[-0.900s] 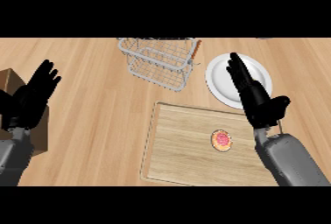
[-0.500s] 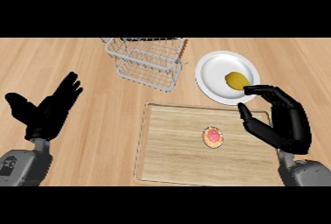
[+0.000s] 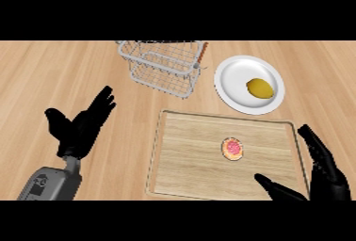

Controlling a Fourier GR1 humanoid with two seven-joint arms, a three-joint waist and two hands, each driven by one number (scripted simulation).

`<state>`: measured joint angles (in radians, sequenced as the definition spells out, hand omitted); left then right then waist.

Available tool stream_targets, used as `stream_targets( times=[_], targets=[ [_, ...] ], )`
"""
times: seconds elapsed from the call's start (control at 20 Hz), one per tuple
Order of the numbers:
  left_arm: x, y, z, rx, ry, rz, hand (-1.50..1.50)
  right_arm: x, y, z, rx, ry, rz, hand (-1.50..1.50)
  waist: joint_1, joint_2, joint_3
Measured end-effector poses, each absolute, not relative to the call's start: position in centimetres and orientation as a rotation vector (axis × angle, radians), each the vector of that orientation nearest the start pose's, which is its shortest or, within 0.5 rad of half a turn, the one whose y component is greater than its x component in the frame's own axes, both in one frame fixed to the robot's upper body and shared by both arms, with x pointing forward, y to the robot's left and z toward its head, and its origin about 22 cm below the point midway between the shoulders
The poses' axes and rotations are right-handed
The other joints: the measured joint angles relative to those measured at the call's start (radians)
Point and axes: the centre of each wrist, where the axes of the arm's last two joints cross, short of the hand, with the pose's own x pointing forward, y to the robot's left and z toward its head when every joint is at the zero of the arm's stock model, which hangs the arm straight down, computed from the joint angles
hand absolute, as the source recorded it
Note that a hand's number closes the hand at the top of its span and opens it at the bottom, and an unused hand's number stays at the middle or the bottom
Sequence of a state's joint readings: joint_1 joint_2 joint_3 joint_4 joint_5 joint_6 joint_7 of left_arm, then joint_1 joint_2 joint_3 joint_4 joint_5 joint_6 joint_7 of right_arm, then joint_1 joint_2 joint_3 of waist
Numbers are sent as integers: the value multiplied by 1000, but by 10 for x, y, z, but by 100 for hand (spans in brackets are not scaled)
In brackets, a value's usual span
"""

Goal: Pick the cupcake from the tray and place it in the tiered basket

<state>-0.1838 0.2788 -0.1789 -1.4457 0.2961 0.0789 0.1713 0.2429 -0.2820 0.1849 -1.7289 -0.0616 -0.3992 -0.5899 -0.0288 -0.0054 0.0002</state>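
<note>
Pick not yet begun: the small pink-topped cupcake [image 3: 233, 148] sits untouched near the middle of the pale wooden tray [image 3: 189, 164], well apart from the silver wire tiered basket [image 3: 163, 66], while the black right hand [image 3: 325, 173] at the tray's right edge and the black left hand [image 3: 80, 132] both show fingers spread, holding nothing.

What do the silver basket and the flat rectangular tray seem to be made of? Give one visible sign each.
The silver wire basket is likely metal, pale grey: thin rods form an open grid. The flat rectangular tray looks like light matt wood: grain lines run across it, though it could be a wood-look surface.
</note>
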Motion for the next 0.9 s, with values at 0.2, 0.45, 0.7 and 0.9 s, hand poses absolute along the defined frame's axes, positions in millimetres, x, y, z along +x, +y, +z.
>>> stream_targets(
  times=[0.2, 0.45, 0.7, 0.9],
  targets=[
    [277, 236, 18, -82, -1388, -119, 0, 144, -268, 8, -561, -1973, 244, -150, 1, -1, -3],
    [276, 232, 23, -80, -1393, -122, 0, 112, -279, 26, -809, -1792, 402, -150, -1, 2, -9],
    [276, 232, 24, -85, -1394, -131, 0, 86, -264, 49, -925, -1631, 481, -150, 8, 8, -12],
    [276, 227, 25, -103, -1396, -143, 0, 80, -239, 70, -941, -1535, 496, -150, 28, 13, -11]
  ],
)
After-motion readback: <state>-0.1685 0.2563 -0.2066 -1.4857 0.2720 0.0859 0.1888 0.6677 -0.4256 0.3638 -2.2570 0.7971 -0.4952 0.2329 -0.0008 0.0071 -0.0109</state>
